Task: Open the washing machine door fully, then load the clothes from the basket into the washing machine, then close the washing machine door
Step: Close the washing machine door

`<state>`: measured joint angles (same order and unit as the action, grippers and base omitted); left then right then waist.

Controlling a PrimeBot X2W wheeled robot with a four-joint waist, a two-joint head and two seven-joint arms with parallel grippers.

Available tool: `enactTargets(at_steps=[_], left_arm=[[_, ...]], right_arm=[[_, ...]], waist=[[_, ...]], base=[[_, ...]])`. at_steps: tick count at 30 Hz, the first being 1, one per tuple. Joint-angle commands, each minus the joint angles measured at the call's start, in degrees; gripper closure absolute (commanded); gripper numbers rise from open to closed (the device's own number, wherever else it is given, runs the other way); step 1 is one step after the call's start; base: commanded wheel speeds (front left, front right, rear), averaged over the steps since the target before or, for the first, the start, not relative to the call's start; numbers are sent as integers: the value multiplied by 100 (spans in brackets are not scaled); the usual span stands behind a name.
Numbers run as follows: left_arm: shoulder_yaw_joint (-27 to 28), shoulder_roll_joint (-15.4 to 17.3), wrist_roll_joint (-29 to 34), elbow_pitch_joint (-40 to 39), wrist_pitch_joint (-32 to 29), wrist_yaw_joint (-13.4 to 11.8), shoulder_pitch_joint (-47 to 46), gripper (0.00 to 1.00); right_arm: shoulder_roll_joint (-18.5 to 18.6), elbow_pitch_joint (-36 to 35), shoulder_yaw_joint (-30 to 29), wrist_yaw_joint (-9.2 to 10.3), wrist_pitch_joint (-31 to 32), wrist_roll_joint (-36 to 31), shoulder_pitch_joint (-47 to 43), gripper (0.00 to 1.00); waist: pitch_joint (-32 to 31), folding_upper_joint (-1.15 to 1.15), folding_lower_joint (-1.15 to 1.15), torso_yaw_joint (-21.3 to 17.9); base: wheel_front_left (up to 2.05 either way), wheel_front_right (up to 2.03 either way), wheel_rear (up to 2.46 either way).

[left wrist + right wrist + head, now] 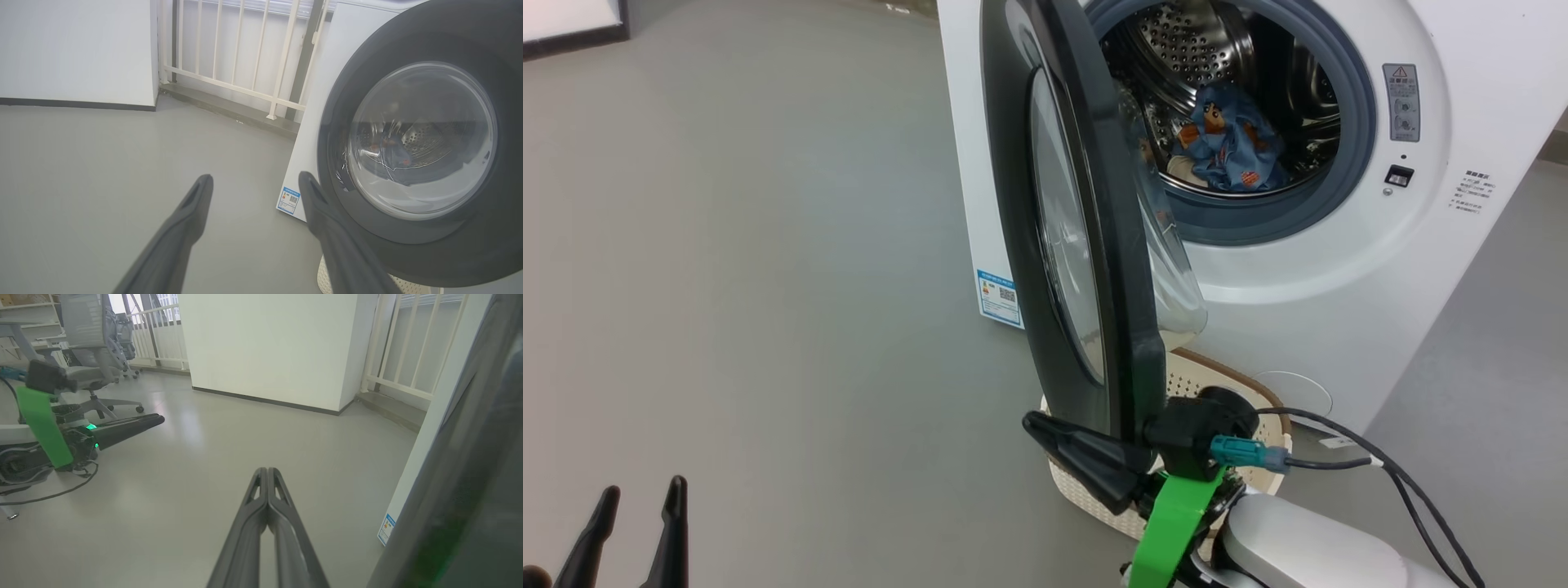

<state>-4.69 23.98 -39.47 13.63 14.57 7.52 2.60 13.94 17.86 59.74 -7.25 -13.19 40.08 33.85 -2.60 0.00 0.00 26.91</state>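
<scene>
Left claw [637, 500]: low at the left corner of the head view, above bare floor; its two fingers stand spread with nothing between them.
Floor [768, 286]: grey and smooth, running back to a white wall and a pale railing [245, 61].
Sticker [999, 298]: blue, on the washer's front panel, near that panel's bottom left corner.
Door [1086, 245]: swung out from the left side of the opening and edge-on to the head camera; black rim, with the clear glass bowl bulging toward the drum.
Right claw [1033, 423]: at the door's bottom edge, on its outer side, fingers pressed together and pinching nothing. They point left past the rim; whether they touch it cannot be told.
Bracket [1172, 514]: green, on the right wrist, just below a teal plug.
Basket [1241, 380]: on the floor at the washer's front bottom edge, under the open door, partly hidden by the right claw.
Clothes [1229, 139]: light blue printed bundle lying at the bottom of the steel drum, behind the grey gasket.
Washer [1339, 286]: white, its opening uncovered.
Cable [1409, 486]: black, running from the right wrist to the lower right corner.
</scene>
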Motion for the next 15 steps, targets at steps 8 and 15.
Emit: enactTargets(at_steps=[8, 15], left_arm=[[249, 135, -41, -63, 43, -3, -210, 0], [259, 133, -53, -62, 43, -3, -227, 0]], right_arm=[[-223, 412, 81, -24, -90, 248, 260, 100], [-328, 878, 113, -24, -124, 348, 332, 100]], waist=[[-24, 0, 0, 2], [-8, 0, 0, 34]], base=[[0, 0, 0], [0, 0, 0]])
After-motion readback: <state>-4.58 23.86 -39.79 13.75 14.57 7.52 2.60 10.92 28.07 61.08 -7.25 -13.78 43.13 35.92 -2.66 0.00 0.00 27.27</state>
